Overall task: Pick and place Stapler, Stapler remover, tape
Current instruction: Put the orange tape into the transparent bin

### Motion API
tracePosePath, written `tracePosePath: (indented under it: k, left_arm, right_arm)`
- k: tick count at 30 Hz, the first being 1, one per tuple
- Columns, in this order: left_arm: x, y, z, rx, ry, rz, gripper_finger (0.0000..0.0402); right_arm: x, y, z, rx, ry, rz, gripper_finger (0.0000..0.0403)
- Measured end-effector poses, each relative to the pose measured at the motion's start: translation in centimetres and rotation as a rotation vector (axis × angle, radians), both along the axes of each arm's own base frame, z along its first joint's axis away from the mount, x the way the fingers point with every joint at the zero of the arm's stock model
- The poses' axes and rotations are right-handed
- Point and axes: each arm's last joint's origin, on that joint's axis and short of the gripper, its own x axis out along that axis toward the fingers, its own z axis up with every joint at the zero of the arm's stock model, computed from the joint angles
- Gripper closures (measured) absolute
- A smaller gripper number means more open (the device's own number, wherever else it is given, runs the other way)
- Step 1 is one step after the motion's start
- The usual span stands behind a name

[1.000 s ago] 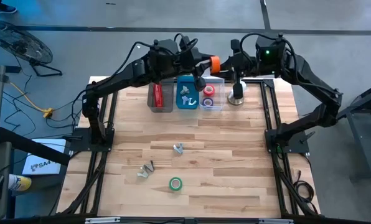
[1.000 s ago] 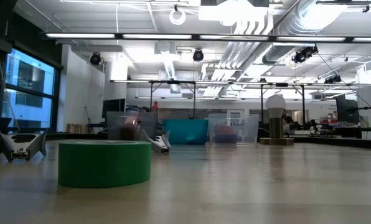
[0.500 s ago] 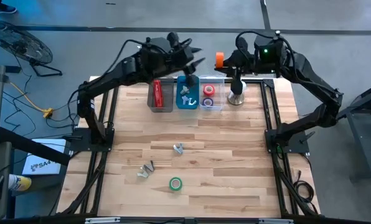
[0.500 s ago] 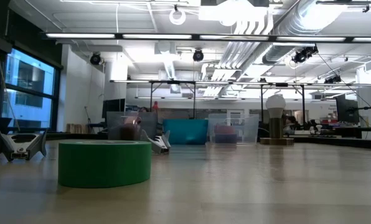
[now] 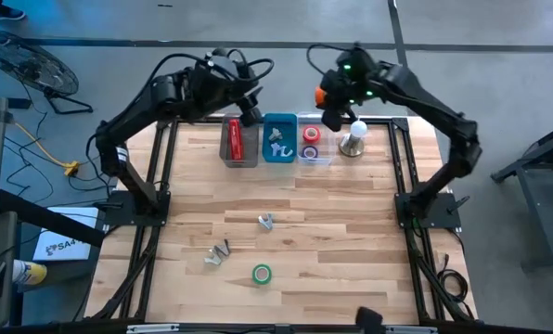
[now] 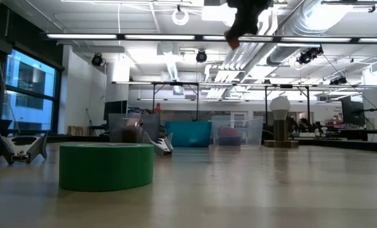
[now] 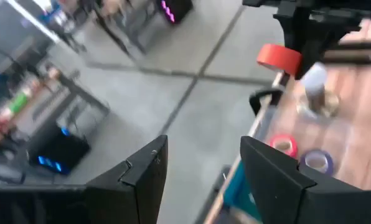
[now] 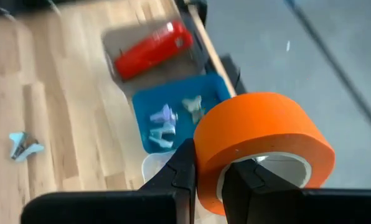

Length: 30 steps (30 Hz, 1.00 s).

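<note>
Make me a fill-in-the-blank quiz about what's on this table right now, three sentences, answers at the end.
1. The right gripper holds a roll of ____ tape.
2. The red stapler lies in the ____ tray.
3. The tape roll alone on the near table is ____.

Missing words: orange; grey; green

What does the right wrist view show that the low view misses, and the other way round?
Only the right wrist view: the right tool shut on the orange tape roll, above the stapler in its grey bin and the silvery claw pieces in the blue tray.

Only the low view: the green tape roll close up on the table, with the room behind.

Both: the blue tray and the wooden table; a loose claw piece in the wrist view, though I cannot match it in the low view.
</note>
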Motion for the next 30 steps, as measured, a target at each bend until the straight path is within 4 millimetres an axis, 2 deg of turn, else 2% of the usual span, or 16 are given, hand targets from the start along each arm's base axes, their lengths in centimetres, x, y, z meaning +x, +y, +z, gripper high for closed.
tracePosePath:
  k: [6, 10, 21, 30]
  left_arm:
    - [-1.3, 1.4, -1.3, -0.097, 0.096, 0.087, 0.0204]
    - [-1.6, 2.0, -1.6, -0.127, 0.111, 0.091, 0.0204]
    - [-2.2, 3.4, -1.6, -0.113, 0.149, 0.100, 0.0204]
    - [-2.3, 3.7, -1.6, -0.102, 0.168, 0.088, 0.0204]
  right_arm:
    - [2.8, -3.0, -4.4, 0.152, 0.085, -0.114, 0.0368]
    - [4.7, -3.9, -7.5, 0.252, 0.152, -0.171, 0.0368]
    - [7.6, -4.3, -14.8, 0.407, 0.407, -0.265, 0.0368]
    - [9.0, -3.3, -17.8, 0.473, 0.521, -0.277, 0.0368]
